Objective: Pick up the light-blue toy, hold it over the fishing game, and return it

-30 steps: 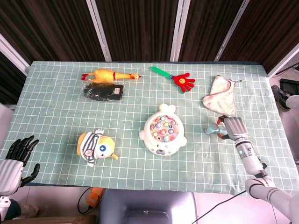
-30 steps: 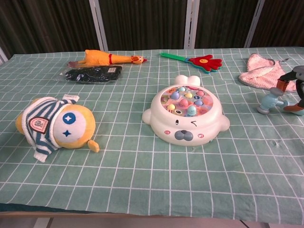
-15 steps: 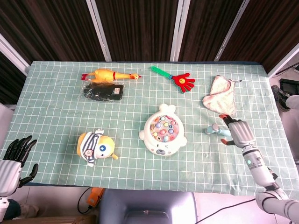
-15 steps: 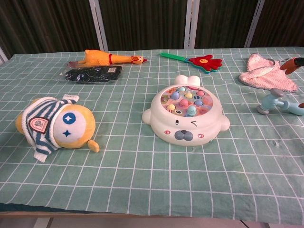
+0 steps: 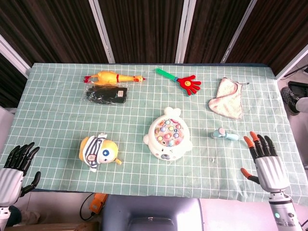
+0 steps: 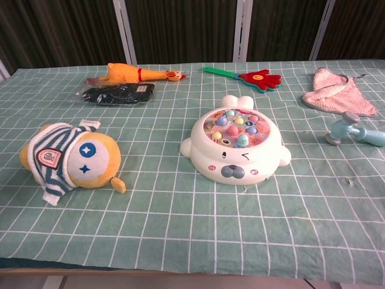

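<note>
The left hand (image 5: 17, 169), black-fingered, is hanging off the near left corner of the green checked tablecloth (image 5: 57, 125); its fingers are spreading apart and holding nothing. Just inside that corner, the round yellow plush toy in a striped blue-and-white jumper (image 5: 98, 152) is lying on its side. At the far left, the yellow rubber chicken (image 5: 113, 77) is lying lengthwise, touching the black packet in clear wrapping (image 5: 106, 95) just in front of it.

At the centre, the white seal-shaped fishing game (image 5: 167, 135) with pastel fish in its round basin is sitting flat on the cloth. Beyond it, the red hand-shaped clapper with a green handle (image 5: 182, 81) is lying at a slant.

To the right of the game, the light-blue toy hammer (image 5: 223, 134) is lying on the cloth, well apart from both hands. Behind it, the pink folded cloth (image 5: 227, 104) is lying flat.

At the near right edge, the right hand (image 5: 265, 161), with orange fingertips, is hovering with fingers fanning wide and gripping nothing.
</note>
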### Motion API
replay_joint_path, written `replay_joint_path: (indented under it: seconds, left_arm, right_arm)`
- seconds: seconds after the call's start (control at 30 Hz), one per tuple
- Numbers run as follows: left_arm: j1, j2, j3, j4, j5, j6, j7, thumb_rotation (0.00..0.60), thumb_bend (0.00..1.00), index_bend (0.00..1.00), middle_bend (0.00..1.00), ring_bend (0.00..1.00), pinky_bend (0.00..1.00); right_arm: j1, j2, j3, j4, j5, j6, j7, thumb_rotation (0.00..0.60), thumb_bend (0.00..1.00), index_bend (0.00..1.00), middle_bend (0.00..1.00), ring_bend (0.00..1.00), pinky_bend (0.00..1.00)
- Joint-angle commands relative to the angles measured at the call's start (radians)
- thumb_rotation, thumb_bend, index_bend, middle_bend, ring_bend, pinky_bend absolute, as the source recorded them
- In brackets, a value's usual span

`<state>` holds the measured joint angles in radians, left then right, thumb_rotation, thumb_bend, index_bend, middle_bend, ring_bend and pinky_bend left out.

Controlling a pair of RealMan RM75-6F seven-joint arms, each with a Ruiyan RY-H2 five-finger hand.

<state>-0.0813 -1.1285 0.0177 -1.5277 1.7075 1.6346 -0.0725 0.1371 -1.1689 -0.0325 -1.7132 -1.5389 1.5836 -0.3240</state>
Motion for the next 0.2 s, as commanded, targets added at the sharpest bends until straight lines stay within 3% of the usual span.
replay_joint_path:
  seconds: [0.03,0.2]
  left_arm:
    - [0.0,0.001,0.006,-0.006,0.002,-0.009,0.013,0.6,0.45,0.03,0.0,0.0,0.01]
    - [-0.004,0.004,0.012,-0.019,0.0,-0.033,0.034,0.6,0.45,0.03,0.0,0.0,0.01]
  right_arm:
    - [-0.033,-0.015,-0.003,0.025,0.002,-0.039,-0.031,0.6,0.27,0.0,0.0,0.0,0.01]
    - [-0.034,-0.015,0.011,0.021,0.014,-0.054,-0.037,0.6,0.27,0.0,0.0,0.0,0.0]
